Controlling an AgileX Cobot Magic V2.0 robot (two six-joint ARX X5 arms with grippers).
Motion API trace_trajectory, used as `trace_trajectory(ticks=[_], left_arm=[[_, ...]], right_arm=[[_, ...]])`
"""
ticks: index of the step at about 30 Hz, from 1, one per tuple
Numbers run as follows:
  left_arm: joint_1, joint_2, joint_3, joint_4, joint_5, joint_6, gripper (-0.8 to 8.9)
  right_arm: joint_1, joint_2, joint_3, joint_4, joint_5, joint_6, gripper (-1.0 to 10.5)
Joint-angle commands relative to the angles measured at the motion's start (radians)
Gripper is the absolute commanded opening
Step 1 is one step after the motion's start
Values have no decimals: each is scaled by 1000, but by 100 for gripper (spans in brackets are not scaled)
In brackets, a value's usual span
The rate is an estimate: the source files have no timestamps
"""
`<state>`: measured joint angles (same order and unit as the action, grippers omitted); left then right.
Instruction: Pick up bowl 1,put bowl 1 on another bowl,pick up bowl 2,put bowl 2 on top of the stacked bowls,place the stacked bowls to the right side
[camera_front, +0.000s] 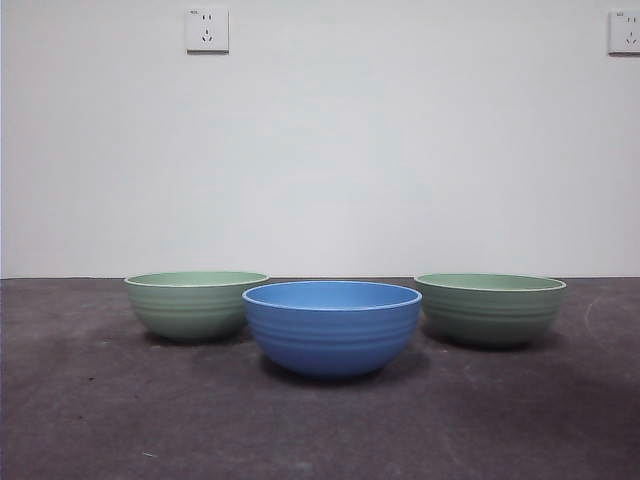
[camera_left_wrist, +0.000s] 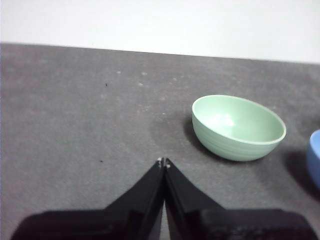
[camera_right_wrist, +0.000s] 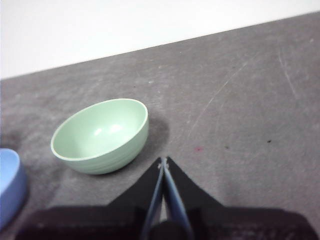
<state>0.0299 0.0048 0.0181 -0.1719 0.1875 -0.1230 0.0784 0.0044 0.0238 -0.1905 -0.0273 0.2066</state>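
The ribbed blue bowl (camera_front: 332, 325) stands alone in the middle of the table, nearest the front camera, with nothing in it. One pale green bowl (camera_front: 195, 303) sits behind it to the left, another pale green bowl (camera_front: 490, 308) behind it to the right. The left wrist view shows the left green bowl (camera_left_wrist: 237, 127) ahead of my left gripper (camera_left_wrist: 164, 161), which is shut and empty, with the blue bowl's edge (camera_left_wrist: 315, 157) beside. My right gripper (camera_right_wrist: 163, 161) is shut and empty, close to the right green bowl (camera_right_wrist: 102, 135). Neither arm shows in the front view.
The dark grey table (camera_front: 320, 430) runs back to a white wall carrying two sockets (camera_front: 207, 29). Bare tabletop (camera_right_wrist: 250, 125) lies on the far side of the right green bowl from the blue bowl.
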Motion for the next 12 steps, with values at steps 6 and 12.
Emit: trace_trajectory(ticks=[6,12], left_arm=[[2,-3,2,51,99,-175,-7],[2,2,83,1,134,-256,-7]], right_arm=[[1,-3,24,4,-84,198,-9],[1,26,128,2,-106,197,-11]])
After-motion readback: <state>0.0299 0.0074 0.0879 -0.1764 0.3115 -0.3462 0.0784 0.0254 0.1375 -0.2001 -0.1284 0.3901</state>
